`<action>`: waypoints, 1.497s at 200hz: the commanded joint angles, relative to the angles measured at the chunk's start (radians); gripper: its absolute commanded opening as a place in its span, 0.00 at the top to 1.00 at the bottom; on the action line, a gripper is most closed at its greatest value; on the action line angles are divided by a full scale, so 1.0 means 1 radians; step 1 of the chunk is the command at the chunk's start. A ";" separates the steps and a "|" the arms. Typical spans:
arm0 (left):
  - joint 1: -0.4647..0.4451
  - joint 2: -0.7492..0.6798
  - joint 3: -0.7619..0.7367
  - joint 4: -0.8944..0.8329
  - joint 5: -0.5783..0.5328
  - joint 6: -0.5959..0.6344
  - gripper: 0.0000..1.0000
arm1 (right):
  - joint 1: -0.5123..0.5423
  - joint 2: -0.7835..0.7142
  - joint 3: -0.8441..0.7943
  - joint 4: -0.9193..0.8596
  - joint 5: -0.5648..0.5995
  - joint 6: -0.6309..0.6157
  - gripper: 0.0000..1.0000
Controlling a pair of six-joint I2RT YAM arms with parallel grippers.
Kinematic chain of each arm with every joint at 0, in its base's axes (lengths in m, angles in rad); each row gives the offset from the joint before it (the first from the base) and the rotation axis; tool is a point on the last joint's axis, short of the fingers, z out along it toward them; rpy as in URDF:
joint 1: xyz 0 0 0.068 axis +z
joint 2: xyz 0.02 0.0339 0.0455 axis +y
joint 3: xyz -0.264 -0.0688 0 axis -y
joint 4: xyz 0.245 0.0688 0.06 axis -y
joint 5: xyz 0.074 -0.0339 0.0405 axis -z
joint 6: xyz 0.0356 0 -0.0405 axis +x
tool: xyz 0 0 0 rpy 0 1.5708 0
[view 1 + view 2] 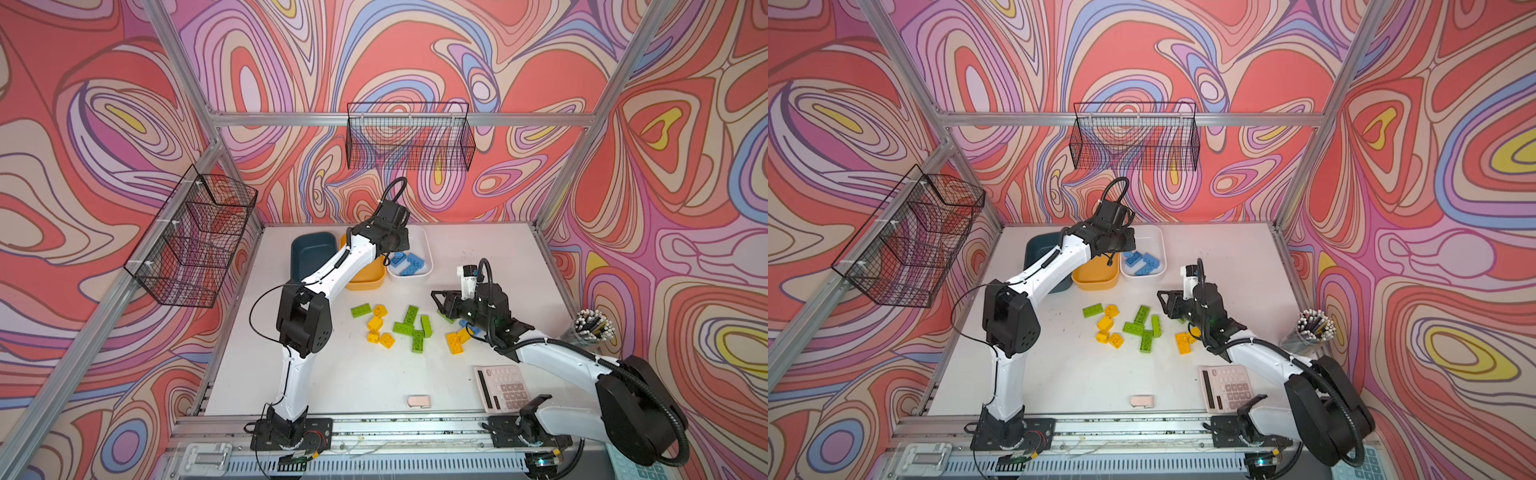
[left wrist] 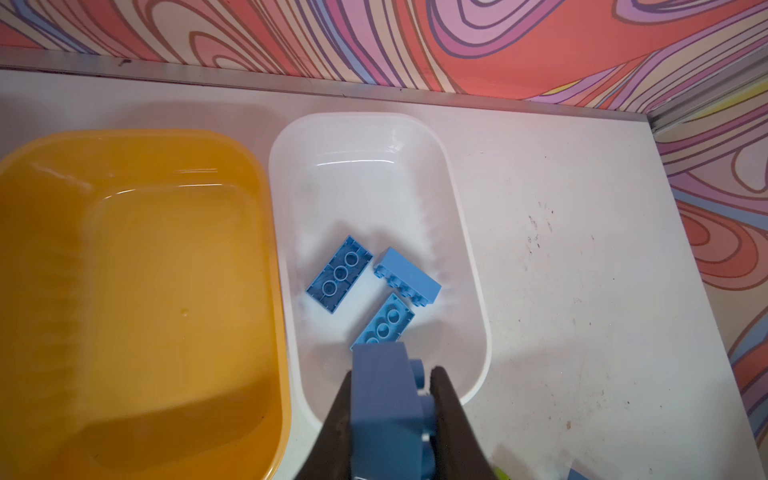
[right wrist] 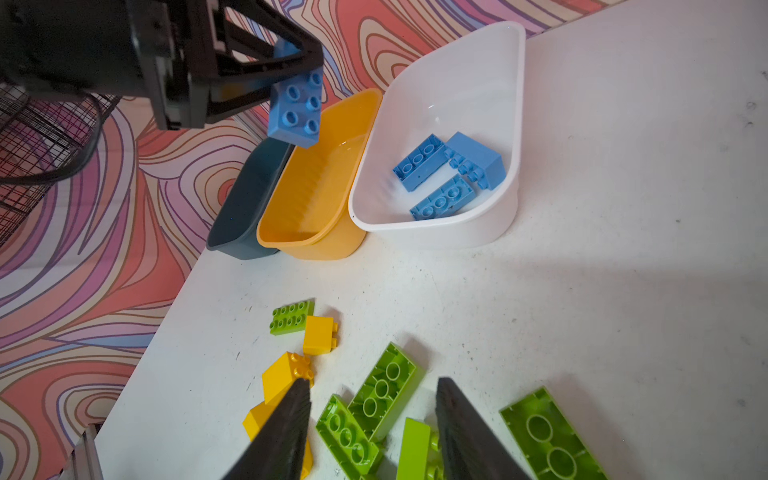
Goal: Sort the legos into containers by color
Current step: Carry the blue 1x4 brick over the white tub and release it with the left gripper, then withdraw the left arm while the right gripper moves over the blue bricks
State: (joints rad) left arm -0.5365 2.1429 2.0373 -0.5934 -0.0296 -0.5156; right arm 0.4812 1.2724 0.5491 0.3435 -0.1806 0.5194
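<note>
**Left claw [image 2: 390,376] pinching one blue studded plastic brick [image 3: 295,110]**

Held above the far row of three rounded plastic tubs: dark teal tub [image 1: 311,247], yellow-orange tub [image 1: 365,284], white tub [image 1: 419,239]. White tub holds three blue bricks [image 1: 405,262]. Right claw [image 3: 374,395] spread, empty. Loose mid-table: five lime green bricks [image 1: 411,314] in plain sight, six yellow bricks [image 1: 374,323].

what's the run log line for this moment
left pincer: shut on blue plastic brick, by white plastic tub | right pincer: open, empty

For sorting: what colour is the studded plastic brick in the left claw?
Blue brick; clearest in right wrist view.
</note>
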 commanded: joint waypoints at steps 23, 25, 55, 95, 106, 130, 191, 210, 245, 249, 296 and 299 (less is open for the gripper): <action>-0.003 0.168 0.149 0.044 0.055 0.011 0.75 | 0.006 -0.003 -0.002 -0.040 0.010 -0.018 0.48; -0.003 0.175 0.156 0.044 0.055 0.012 0.75 | 0.007 -0.004 -0.001 -0.042 0.010 -0.019 0.48; -0.003 0.248 0.253 0.018 0.043 0.018 0.67 | 0.006 -0.002 0.008 -0.053 0.009 -0.024 0.48; -0.001 0.256 0.271 0.027 0.048 0.040 0.50 | 0.007 -0.003 0.018 -0.075 0.005 -0.023 0.48; 0.001 0.253 0.271 0.027 0.059 0.041 0.46 | 0.006 -0.007 0.020 -0.086 0.009 -0.026 0.48; 0.004 0.235 0.270 0.012 0.072 0.046 0.43 | 0.006 -0.020 0.028 -0.115 0.013 -0.033 0.48; 0.004 0.047 0.141 -0.024 0.080 0.085 0.41 | 0.006 -0.081 0.080 -0.232 0.023 -0.044 0.47; 0.003 -0.045 0.081 -0.055 0.072 0.104 0.40 | 0.005 -0.111 0.092 -0.280 0.041 -0.041 0.47; -0.003 -0.268 -0.136 -0.091 0.082 0.112 0.39 | 0.006 -0.156 0.088 -0.398 0.114 -0.082 0.45; -0.003 -0.298 -0.162 -0.093 0.085 0.112 0.39 | 0.007 -0.162 0.086 -0.410 0.128 -0.085 0.45; -0.002 -0.591 -0.432 -0.141 0.060 0.163 0.36 | -0.005 -0.172 0.112 -0.528 0.266 -0.099 0.41; -0.002 -0.609 -0.447 -0.143 0.057 0.165 0.36 | -0.006 -0.167 0.116 -0.534 0.273 -0.104 0.41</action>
State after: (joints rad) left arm -0.5362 1.6390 1.6974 -0.6624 0.0471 -0.4000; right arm 0.4808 1.0935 0.6258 -0.0845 -0.0147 0.4435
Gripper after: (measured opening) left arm 0.633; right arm 0.593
